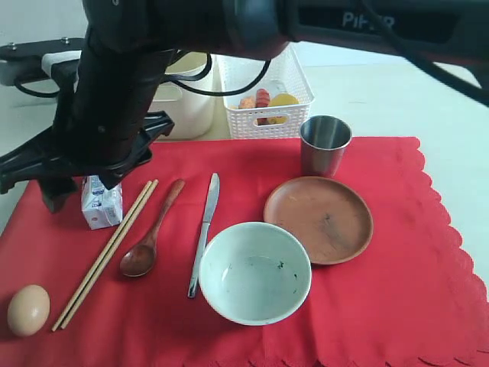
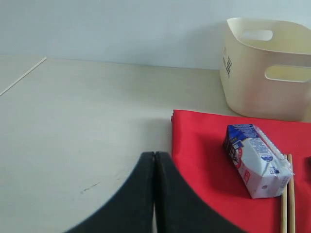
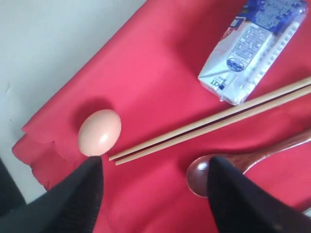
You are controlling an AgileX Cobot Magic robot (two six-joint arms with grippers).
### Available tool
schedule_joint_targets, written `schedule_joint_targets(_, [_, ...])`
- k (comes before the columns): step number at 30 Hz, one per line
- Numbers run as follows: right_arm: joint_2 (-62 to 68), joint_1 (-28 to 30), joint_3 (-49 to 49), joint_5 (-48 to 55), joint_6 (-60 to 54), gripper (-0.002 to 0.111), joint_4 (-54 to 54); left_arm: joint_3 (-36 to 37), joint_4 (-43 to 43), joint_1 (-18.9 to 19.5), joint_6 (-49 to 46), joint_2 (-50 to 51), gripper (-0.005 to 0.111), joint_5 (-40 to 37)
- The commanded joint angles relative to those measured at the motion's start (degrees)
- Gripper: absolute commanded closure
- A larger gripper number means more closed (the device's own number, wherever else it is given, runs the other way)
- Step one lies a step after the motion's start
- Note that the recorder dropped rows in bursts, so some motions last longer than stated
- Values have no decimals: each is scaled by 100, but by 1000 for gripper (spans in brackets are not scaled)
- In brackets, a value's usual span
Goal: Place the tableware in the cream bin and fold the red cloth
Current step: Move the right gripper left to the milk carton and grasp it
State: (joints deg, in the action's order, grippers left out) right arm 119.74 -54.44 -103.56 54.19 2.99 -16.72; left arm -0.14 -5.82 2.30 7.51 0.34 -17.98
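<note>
Both pincers hang empty: the right gripper [image 3: 154,194] spread above the red cloth [image 3: 160,82] near the egg [image 3: 99,132], chopsticks [image 3: 214,121] and spoon [image 3: 228,167]; the left gripper [image 2: 154,160] pressed together beside the cloth's edge, the cream bin [image 2: 265,68] beyond the cloth.

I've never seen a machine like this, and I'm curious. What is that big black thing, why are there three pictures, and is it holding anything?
The black thing is a robot with two arms, each ending in a two-finger gripper. One picture looks at the whole table. The other two come from small cameras on the arms' wrists.

A red cloth covers the table. On it lie an egg, a milk carton, chopsticks, a wooden spoon, a table knife, a pale bowl, a brown plate and a steel cup. Behind stand a cream bin and a white basket holding food.

The left gripper is shut and empty. The right gripper is open above the egg, chopsticks and spoon, holding nothing.
</note>
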Motion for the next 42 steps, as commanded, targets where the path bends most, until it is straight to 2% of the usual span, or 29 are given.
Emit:
schedule_joint_targets(1, [70, -17, -37, 53, 177, 46, 145, 14, 6, 3, 11, -34, 107, 9])
schedule_joint_targets(9, [105, -17, -37, -14, 177, 34, 277, 14, 6, 3, 10, -34, 107, 9])
schedule_joint_targets(16, [129, -17, -113, -127, 476, 33, 776, 14, 6, 3, 10, -34, 107, 9])
schedule_joint_targets(33, [1516, -17, -2417, 726, 935, 33, 1450, 14, 6, 3, 0, -34, 107, 9])
schedule_joint_targets(42, [2176, -17, -3036, 827, 1194, 33, 1737, 14, 6, 3, 0, -34, 107, 9])
